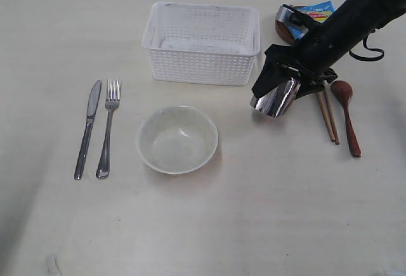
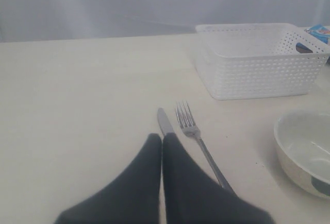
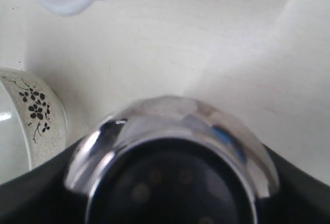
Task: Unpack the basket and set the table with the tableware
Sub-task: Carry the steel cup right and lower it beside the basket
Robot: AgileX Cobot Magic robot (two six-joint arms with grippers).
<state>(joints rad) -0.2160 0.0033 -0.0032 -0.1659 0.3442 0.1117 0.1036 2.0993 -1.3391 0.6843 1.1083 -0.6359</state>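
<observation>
Table (image 1: 266,225): pale cream; the lower part of the exterior frame is taken up by its bare surface.

Left gripper (image 2: 161,139): seen only in its own wrist view. The two dark fingers are pressed together, with nothing seen between them. The knife handle is hidden behind them in that view, but it is not touched.

Bowl (image 1: 177,139): off-white, set upright at centre frame. A black flower motif is seen on its outer wall in the right wrist view.

Knife (image 1: 87,129) and fork (image 1: 108,127): laid side by side at left of centre, just apart, handles toward the bottom edge, well left of the bowl.

Steel cup (image 1: 274,100): found right of centre, tilted, gripped by the right gripper (image 1: 280,91), with a dark finger on either side of its shiny wall. Contact between its lower edge and the table cannot be told.

Chopsticks (image 1: 328,116): a brown pair, laid close together just right of the cup, tops hidden under the arm.

Spoon (image 1: 347,114): dark reddish wood, laid right of the chopsticks, bowl end toward the top edge.

Basket (image 1: 202,42): white and perforated, stood upright at upper centre, behind the bowl.

Blue packet (image 1: 315,11): at upper right, partly covered by the arm.
</observation>
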